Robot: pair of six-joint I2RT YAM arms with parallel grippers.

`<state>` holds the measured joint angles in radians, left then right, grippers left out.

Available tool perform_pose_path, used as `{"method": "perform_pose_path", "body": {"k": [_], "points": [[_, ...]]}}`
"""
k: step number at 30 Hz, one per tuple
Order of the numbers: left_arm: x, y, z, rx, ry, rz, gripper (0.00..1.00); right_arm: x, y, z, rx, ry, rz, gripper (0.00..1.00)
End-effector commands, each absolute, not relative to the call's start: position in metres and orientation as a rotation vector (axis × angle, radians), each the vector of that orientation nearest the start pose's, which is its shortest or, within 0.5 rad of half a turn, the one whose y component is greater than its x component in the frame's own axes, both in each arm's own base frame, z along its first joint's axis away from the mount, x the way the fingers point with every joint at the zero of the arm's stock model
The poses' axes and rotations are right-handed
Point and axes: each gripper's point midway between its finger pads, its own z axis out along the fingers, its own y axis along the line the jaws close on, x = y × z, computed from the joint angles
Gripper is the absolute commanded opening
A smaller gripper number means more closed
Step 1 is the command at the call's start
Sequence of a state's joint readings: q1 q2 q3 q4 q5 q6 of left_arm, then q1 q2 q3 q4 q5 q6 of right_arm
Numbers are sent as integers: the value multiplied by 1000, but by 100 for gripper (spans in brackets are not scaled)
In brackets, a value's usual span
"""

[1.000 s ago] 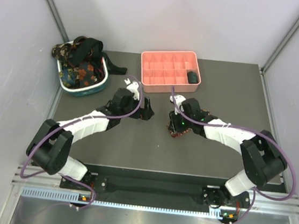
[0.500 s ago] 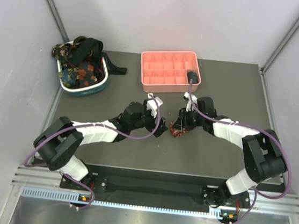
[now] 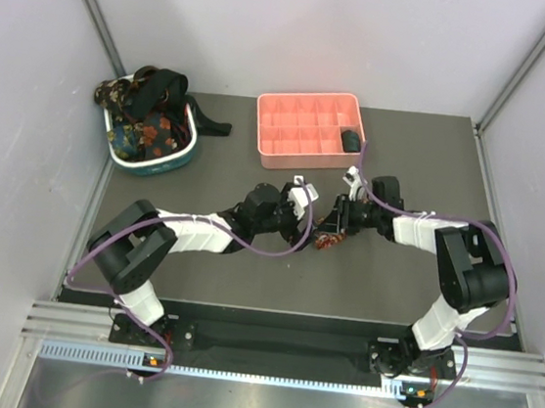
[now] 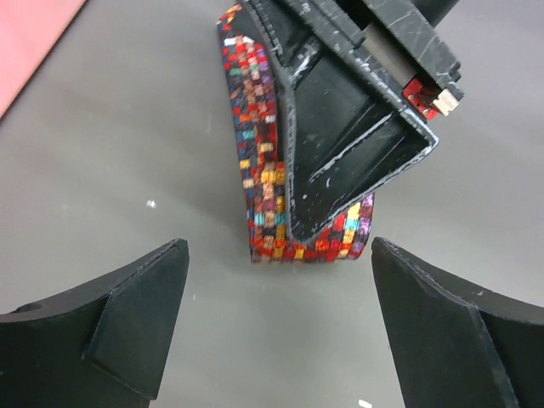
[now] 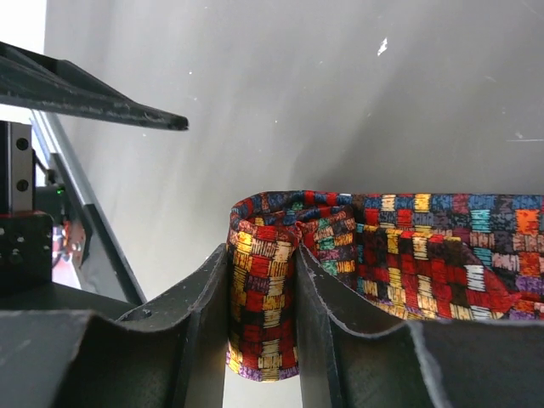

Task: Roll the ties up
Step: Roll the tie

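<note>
One dark roll (image 3: pixel 351 141) sits in the pink tray (image 3: pixel 261 129); near the tray my right pincer (image 5: pixel 262 255) clenches the plaid tie (image 5: pixel 263 289), left pincer (image 4: pixel 279 246) released; more ties (image 3: pixel 150 111) wait left of it.

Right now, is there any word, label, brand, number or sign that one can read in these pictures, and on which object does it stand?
No readable text in any view.
The plaid tie carries only a woven check pattern, with no letters or label showing.
The pink tray and the basket show no print.
</note>
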<state>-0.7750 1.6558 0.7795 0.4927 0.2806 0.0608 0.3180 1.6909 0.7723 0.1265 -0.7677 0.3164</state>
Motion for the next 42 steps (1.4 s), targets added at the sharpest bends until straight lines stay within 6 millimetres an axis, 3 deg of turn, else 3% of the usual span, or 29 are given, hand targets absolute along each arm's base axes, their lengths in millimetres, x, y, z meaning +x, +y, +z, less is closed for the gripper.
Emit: {"method": "perform_pose_path", "body": {"k": [1,18,25,38,42], "points": [[297,-372,109,1050,1668,-758,92,291,223,30,-363,2444,1186,24],[296,-399,68,1140,1747,-804,86,300,208,18,-369,2542,1072,24],[300,-398,53,1119,1788,-781,80,301,196,9,-384,2598,980,23],[302,-394,33,1131,1864,-734,68,305,188,-1,-312,2622,1034,24],[308,-398,38,1117,1833,-726,67,304,189,0,-309,2614,1037,24]]}}
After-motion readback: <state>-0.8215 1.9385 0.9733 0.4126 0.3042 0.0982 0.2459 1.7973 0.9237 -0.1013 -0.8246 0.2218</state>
